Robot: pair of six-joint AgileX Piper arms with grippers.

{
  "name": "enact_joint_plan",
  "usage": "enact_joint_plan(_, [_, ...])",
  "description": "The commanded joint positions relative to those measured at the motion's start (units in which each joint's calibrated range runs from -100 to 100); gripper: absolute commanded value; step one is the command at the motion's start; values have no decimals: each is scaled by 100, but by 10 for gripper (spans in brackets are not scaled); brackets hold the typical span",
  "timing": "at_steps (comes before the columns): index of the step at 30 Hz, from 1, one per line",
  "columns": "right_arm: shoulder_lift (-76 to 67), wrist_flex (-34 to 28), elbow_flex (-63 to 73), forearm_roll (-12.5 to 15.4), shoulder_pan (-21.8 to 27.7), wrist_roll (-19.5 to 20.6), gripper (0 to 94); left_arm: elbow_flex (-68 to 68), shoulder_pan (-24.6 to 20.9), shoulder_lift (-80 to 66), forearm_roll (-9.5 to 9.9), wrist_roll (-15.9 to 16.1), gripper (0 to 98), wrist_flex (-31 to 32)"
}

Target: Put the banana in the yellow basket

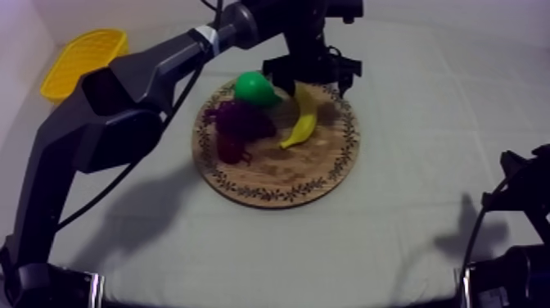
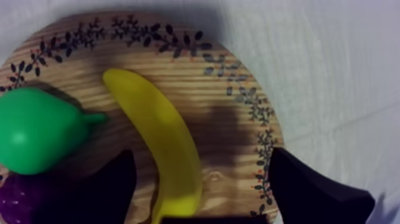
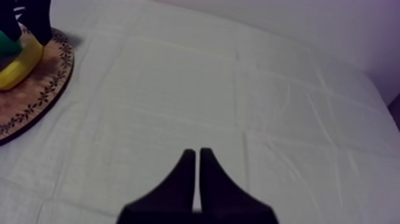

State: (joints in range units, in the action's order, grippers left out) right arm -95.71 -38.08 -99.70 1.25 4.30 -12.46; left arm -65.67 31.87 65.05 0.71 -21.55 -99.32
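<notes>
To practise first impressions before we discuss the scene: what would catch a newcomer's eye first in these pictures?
The yellow banana stands out on the round wooden board mid-table, beside a green pear and purple grapes. My left gripper hovers open over the banana, a finger at either side. The yellow basket sits at the table's far left corner.

So my left arm [image 1: 123, 90] is chunky, glossy dark-grey shells with a pale band [image 1: 206, 37] near the wrist. The right arm [image 1: 524, 197], lower right of the frame, looks plain black. Left tool [image 1: 311, 75] and right tool [image 3: 196, 156]: matte black fingers [image 3: 178, 190] tapering to points.
</notes>
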Motion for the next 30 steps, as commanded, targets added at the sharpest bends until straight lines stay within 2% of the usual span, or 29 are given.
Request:
enact_joint_plan(1, [-4,-22,3,-1,-1,-2,6,-20,-13,72,-26,-15,788,-25])
enact_joint_plan(15, [-4,-22,3,-1,-1,-2,6,158,-127,386,-186,-66,701,-43])
enact_joint_plan(18, [-4,-22,3,-1,-1,-2,6,19,-108,463,-205,-70,636,-44])
enact_joint_plan(23, [-4,-22,3,-1,-1,-2,6,-80,-86,519,-230,-86,461,-44])
enact_joint_plan(30, [-4,-22,3,-1,-1,-2,6,-69,-118,569,-314,-126,327,-44])
